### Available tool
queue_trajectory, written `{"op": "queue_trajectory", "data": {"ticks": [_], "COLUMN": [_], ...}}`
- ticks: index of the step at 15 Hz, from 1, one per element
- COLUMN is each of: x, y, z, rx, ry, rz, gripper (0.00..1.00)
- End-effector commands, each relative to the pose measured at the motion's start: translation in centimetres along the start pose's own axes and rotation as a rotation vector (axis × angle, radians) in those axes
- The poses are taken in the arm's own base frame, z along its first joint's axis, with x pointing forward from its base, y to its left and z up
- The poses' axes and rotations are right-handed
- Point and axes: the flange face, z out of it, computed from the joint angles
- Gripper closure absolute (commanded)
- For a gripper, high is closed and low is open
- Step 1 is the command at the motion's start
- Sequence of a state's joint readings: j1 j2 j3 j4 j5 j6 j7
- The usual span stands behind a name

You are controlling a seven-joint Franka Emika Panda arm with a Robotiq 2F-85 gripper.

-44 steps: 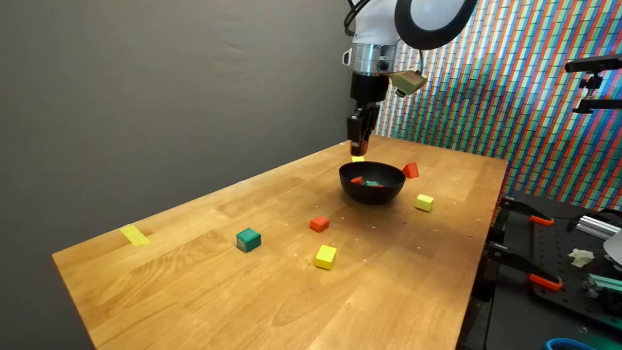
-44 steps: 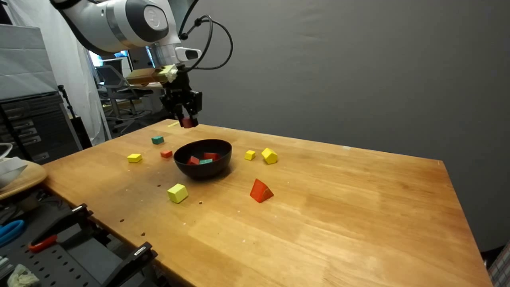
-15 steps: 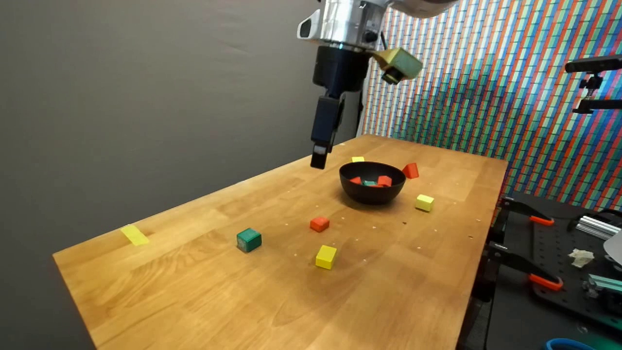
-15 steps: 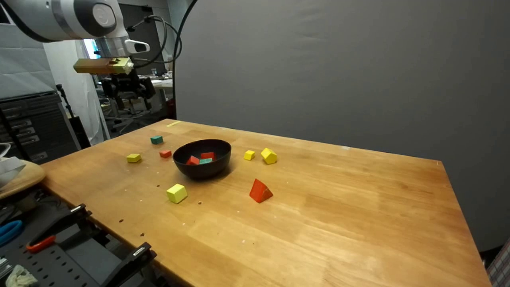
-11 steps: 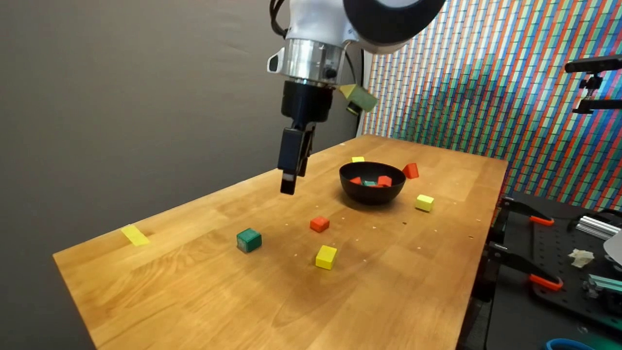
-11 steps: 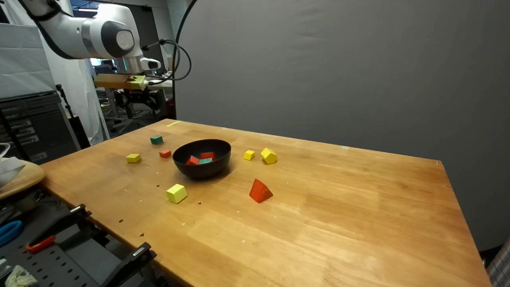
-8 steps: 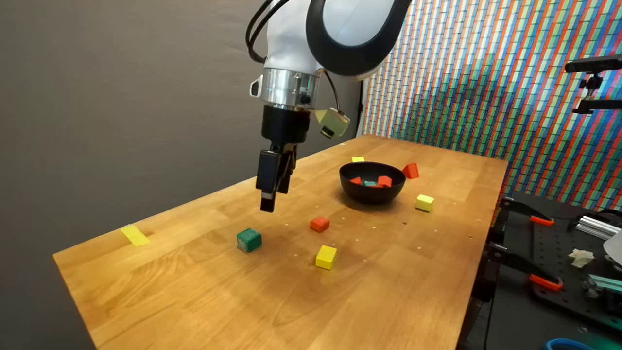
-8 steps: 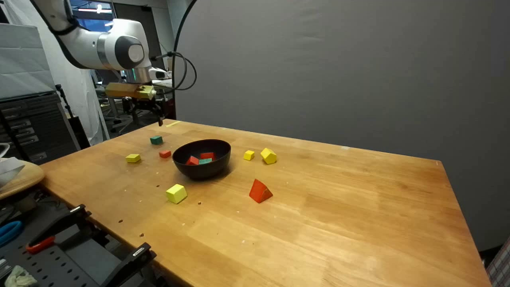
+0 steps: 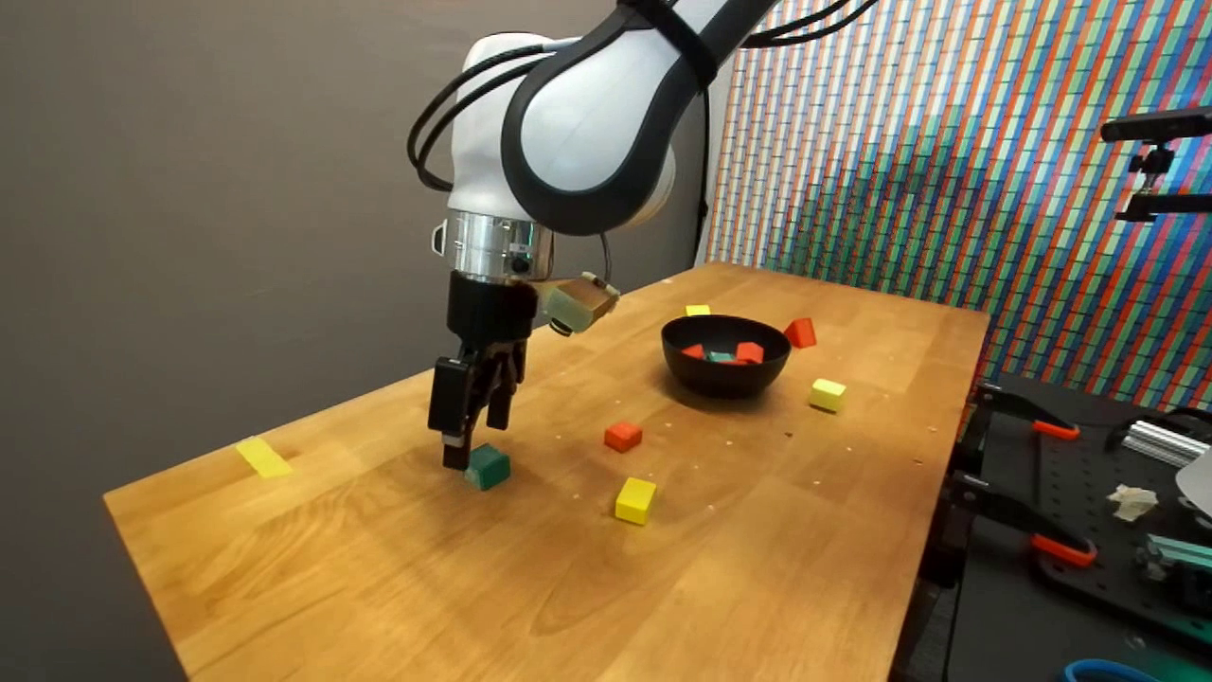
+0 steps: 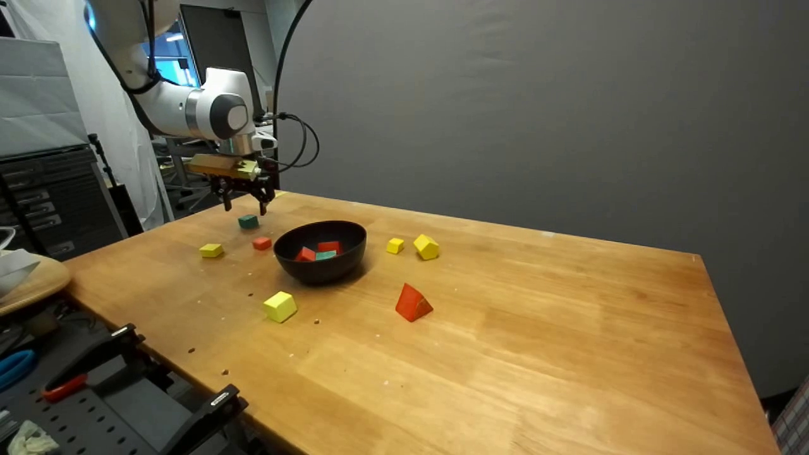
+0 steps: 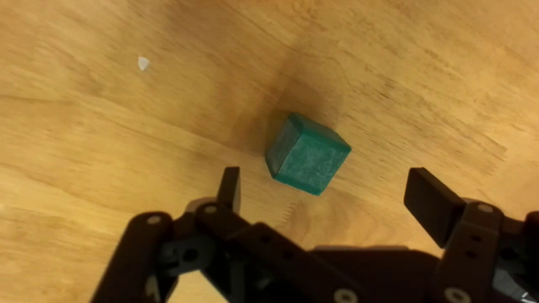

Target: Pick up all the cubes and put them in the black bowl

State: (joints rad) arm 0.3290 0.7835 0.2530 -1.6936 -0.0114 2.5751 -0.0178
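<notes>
- Currently, in an exterior view, a yellow strip [image 9: 262, 457] is lying at the left of the worktop [image 9: 398, 587].
- The jaws are hanging spread just above the green cube [image 9: 490, 468].
- A red block [image 9: 623, 437] is resting farther right, a yellow block [image 9: 635, 501] nearer.
- The black bowl [image 9: 726, 381] is holding red pieces [image 9: 749, 353] and a green piece [image 9: 721, 358].
- At the right, a red wedge [image 9: 801, 332] is sitting apart, a pale yellow cube [image 9: 827, 395] nearer.

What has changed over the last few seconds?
The tool let go of a red block, which now lies in the black bowl. Then the tool swung away from the bowl and came down, jaws open, over the green cube, which it does not hold yet. The bowl, green cube, red wedge and yellow pentagonal block look unmoved.
</notes>
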Motion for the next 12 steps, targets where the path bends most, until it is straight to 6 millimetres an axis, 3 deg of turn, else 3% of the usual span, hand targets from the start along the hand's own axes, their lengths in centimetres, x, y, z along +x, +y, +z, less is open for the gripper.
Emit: {"op": "queue_trajectory", "data": {"ticks": [1,5,8,10,12], "x": [1.9,2.2,2.7,3.1,2.4], "y": [0.4,1.3,1.5,1.6,1.8], "z": [1.4,2.2,0.9,-1.2,-4.8], "rx": [-0.031,-0.063,-0.080,-0.079,-0.079], "ry": [-0.020,-0.040,-0.030,-0.005,-0.002], "rz": [0.024,0.033,0.029,0.023,0.019], "gripper": [0.27,0.58,0.82,0.84,0.84]}}
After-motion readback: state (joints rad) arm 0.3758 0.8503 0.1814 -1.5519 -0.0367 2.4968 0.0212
